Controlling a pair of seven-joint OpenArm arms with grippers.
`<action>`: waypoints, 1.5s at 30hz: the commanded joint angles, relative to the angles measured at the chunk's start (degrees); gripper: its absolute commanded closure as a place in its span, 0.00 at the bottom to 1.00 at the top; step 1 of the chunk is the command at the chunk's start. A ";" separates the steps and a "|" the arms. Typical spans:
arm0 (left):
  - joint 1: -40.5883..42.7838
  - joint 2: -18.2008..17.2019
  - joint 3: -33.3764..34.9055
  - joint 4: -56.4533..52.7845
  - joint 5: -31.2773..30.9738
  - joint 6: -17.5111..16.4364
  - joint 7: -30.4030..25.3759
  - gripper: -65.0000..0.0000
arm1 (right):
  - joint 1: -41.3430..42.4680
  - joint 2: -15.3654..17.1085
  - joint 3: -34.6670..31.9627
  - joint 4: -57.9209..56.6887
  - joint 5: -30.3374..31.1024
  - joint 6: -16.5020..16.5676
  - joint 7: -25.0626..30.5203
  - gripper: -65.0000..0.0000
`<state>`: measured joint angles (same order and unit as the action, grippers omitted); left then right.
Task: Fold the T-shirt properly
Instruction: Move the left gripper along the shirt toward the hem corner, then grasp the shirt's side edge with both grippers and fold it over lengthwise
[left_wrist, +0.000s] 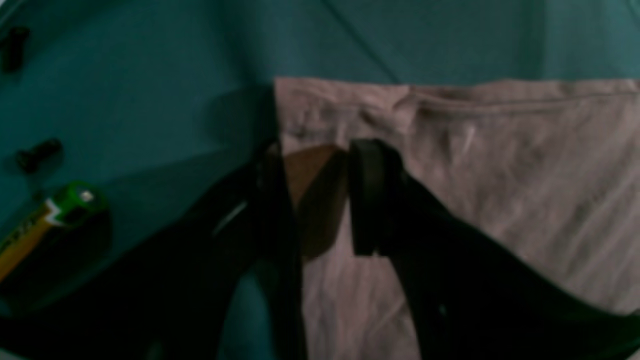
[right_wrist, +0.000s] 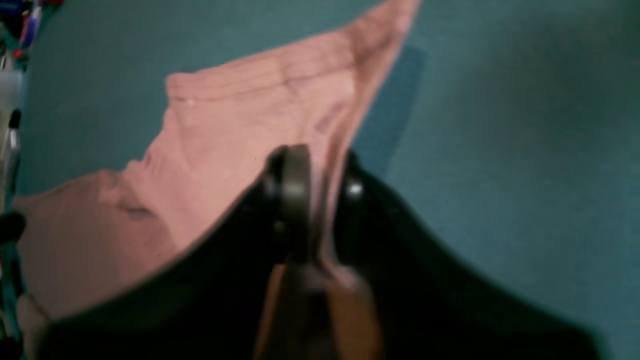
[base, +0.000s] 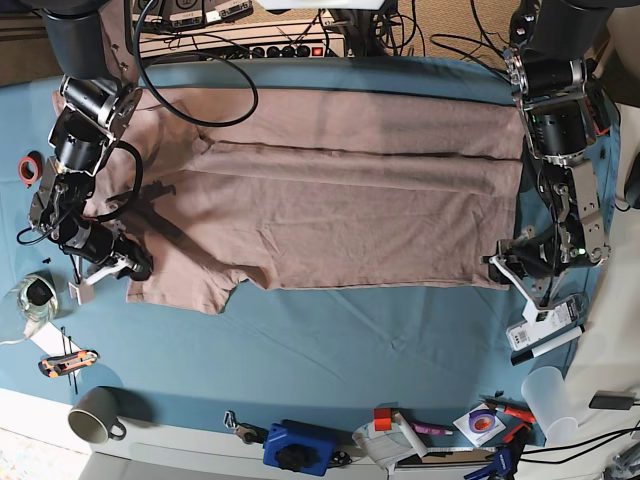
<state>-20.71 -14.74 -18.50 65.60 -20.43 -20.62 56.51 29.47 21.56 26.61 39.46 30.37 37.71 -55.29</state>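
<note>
A teal-blue table cloth (base: 330, 330) is covering the whole bench, and the mauve T-shirt (base: 340, 200) is lying spread across it, top edge already folded over. The right gripper (right_wrist: 320, 200) is pinching a sleeve fold, jaws closed on the fabric. The left gripper (left_wrist: 315, 195) is straddling the hem corner, jaws apart, gripping nothing yet. Looks like corner-grabbing; next, the left must close before both lift together.
</note>
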 joint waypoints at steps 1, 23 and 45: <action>-0.24 0.92 0.37 -0.31 -0.37 -1.38 4.20 0.70 | 1.16 0.94 -0.04 0.61 0.26 0.13 -0.20 1.00; -0.24 -1.46 0.33 6.86 -20.33 0.55 16.65 1.00 | 1.14 1.33 -0.04 10.49 7.80 2.29 -8.46 1.00; 12.39 -3.56 -15.34 21.14 -37.70 -6.49 23.49 1.00 | -15.39 1.33 2.73 40.74 25.62 2.29 -19.32 1.00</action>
<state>-7.57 -17.41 -33.63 85.80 -56.51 -26.85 80.31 12.86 21.71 28.99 79.13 54.35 39.94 -75.68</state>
